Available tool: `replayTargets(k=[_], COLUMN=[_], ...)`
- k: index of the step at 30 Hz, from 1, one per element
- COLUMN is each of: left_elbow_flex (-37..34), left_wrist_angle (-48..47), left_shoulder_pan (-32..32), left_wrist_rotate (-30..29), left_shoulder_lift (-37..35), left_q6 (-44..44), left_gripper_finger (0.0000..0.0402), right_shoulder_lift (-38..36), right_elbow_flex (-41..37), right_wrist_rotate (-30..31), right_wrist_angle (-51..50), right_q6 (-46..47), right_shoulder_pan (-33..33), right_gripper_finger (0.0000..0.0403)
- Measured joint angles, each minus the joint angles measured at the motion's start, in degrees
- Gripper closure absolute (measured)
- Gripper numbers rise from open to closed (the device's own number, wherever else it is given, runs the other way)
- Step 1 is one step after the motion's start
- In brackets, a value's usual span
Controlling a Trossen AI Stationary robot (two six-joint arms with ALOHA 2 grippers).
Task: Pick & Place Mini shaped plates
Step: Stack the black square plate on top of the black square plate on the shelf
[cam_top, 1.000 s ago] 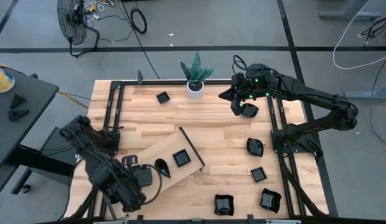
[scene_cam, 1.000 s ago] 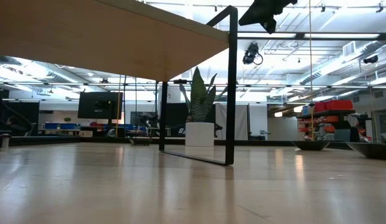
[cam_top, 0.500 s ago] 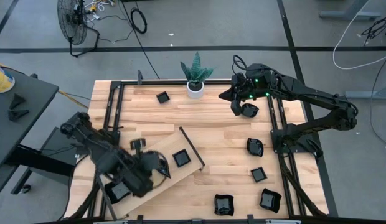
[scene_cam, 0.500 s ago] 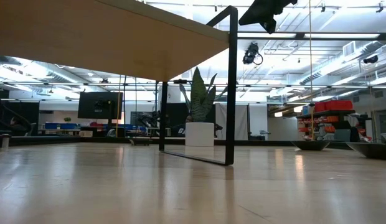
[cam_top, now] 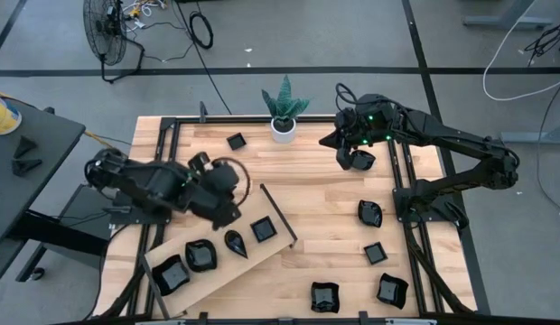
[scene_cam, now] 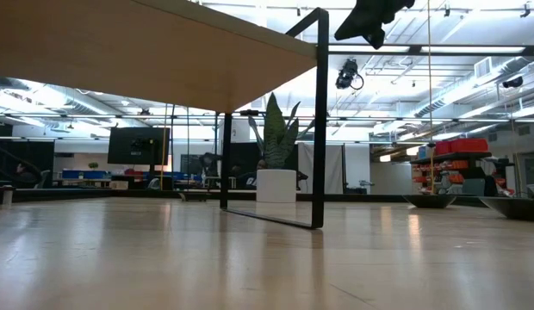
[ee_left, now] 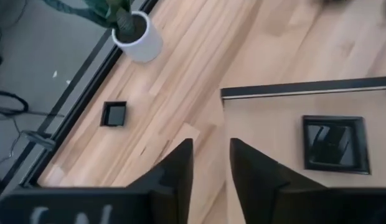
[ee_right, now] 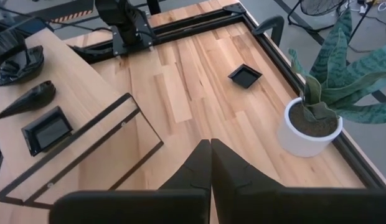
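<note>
My left gripper [cam_top: 228,191] hangs above the bare table between the raised board [cam_top: 221,236] and the table's far-left corner, fingers [ee_left: 174,171] a little apart with nothing between them. Four black plates sit in a row on the board: a square one [cam_top: 264,228] nearest its raised end, then a teardrop [cam_top: 235,241], a wavy one [cam_top: 200,255] and another square [cam_top: 170,273].

The loose plate nearest me is a small square [cam_top: 236,141] lying flat by the far edge, just left of the white pot [cam_top: 283,129]. It lies straight beyond my gripper, towards that far edge, and the left wrist view shows it ahead and off to one side of my fingers, so I judge the left arm is the one to go for it. Being square, it offers no long axis; either pair of rims should do.

My right gripper [cam_top: 349,155] hovers over the far-right part of the table, fingers [ee_right: 202,165] pressed together and empty. Five more plates [cam_top: 370,214] wait on the right side and at the near edge, closer to that arm.
</note>
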Motion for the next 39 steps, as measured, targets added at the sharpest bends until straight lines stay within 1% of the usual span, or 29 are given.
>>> replayTargets(k=[4, 9, 11, 14, 16, 19, 25, 29, 33, 36, 39], left_elbow_flex=[0.0, 0.0, 0.0, 0.0, -0.3, -3.4, -10.0, -13.8, -18.5, -20.6, -21.0], left_wrist_angle=[0.4, 0.4, 0.7, 2.5, 5.2, 11.7, 13.0, 13.9, 19.7, 21.7, 22.5], left_shoulder_pan=[4.0, 7.9, 9.2, 10.9, 12.0, 13.7, 18.2, 22.1, 26.3, 29.4, 32.8], left_wrist_rotate=[2.4, 2.8, 2.8, 2.9, 3.5, 6.1, 8.8, 9.6, 13.6, 15.7, 16.4], left_shoulder_lift=[0.0, 0.0, 0.1, 0.4, 0.4, 0.2, 0.0, 0.0, 0.0, 0.0, 0.0], left_q6=[2.0, 5.1, 6.8, 9.1, 10.9, 14.0, 17.2, 19.3, 20.2, 21.4, 22.9], left_gripper_finger=[0.0249, 0.019, 0.0173, 0.0159, 0.0158, 0.0162, 0.0175, 0.0179, 0.0179, 0.0179, 0.0179], right_shoulder_lift=[0.0, 0.0, 0.0, 0.0, 0.0, 0.0, 0.0, 0.0, 0.0, 0.0, 0.0], right_elbow_flex=[0.0, 0.0, 0.0, 0.0, 0.0, 0.0, 0.0, 0.0, 0.0, 0.0, 0.0], right_wrist_rotate=[0.0, 0.0, 0.0, 0.0, 0.0, 0.0, 0.0, 0.0, 0.0, 0.0, 0.0], right_wrist_angle=[-0.2, -0.2, -0.2, -0.3, -0.4, -0.7, -0.7, -0.8, -0.9, -1.1, -1.1], right_q6=[-0.9, -1.0, -1.0, -1.3, -1.6, -1.9, -1.9, -2.0, -2.0, -2.0, -2.0], right_shoulder_pan=[0.0, 0.0, 0.0, 0.0, 0.0, 0.0, 0.0, 0.0, 0.0, 0.0, 0.0], right_gripper_finger=[0.0399, 0.0399, 0.0399, 0.0399, 0.0399, 0.0399, 0.0399, 0.0399, 0.0399, 0.0399, 0.0399])
